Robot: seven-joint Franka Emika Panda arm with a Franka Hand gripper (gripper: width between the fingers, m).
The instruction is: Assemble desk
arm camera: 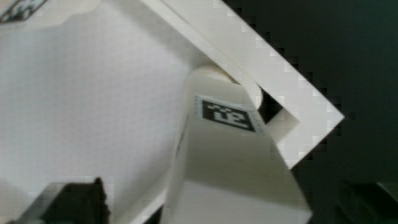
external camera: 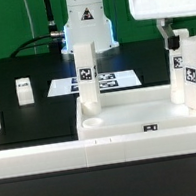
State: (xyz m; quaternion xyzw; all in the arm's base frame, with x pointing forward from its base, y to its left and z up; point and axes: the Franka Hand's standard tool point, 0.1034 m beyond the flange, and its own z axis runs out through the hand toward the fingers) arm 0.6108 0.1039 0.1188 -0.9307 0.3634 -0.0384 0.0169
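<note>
The white tray-like tabletop (external camera: 131, 132) lies in the middle of the exterior view. One tagged leg (external camera: 86, 75) stands upright in its far corner toward the exterior view's left. A second tagged leg (external camera: 187, 73) stands upright at the tray's corner toward the exterior view's right. My gripper (external camera: 174, 37) hangs over the top of that leg. In the wrist view the leg (arm camera: 231, 150) runs down into the tabletop corner (arm camera: 294, 100), between the dark fingers (arm camera: 75, 203) of my gripper (arm camera: 219, 203). The jaws stand wide, with a gap beside the leg: open.
A loose leg (external camera: 23, 91) lies on the black table toward the exterior view's left. The marker board (external camera: 112, 81) lies behind the tray, in front of the robot's base (external camera: 84, 27). Long white border rails (external camera: 44, 159) run along the front and the left edge.
</note>
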